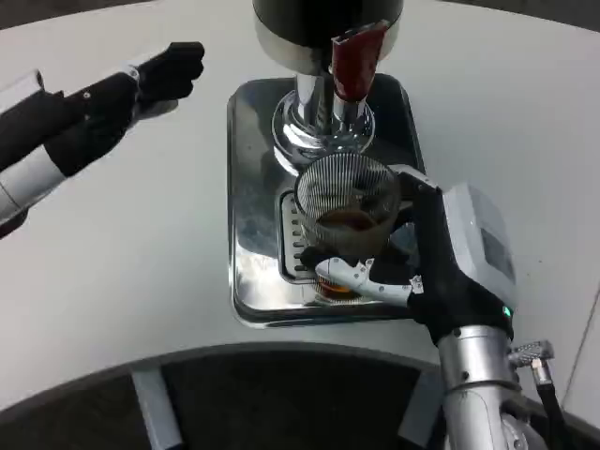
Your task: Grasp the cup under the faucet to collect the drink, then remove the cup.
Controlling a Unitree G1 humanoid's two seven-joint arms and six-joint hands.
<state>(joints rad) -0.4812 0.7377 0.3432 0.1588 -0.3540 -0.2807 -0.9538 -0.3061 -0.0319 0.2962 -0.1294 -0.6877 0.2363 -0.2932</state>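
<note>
A ribbed clear glass cup (345,208) with brown drink in its bottom stands over the drip grille of the steel tray (251,234), just in front of the faucet (323,112) with its red tap lever (352,62). My right hand (412,258) grips the cup from the right, fingers wrapped around its lower part. My left hand (155,80) hovers over the table to the left of the dispenser, fingers open, holding nothing.
The black and chrome dispenser body (323,23) rises at the top centre. White tabletop (122,253) stretches left of the tray. The table's curved front edge (187,356) runs below the tray.
</note>
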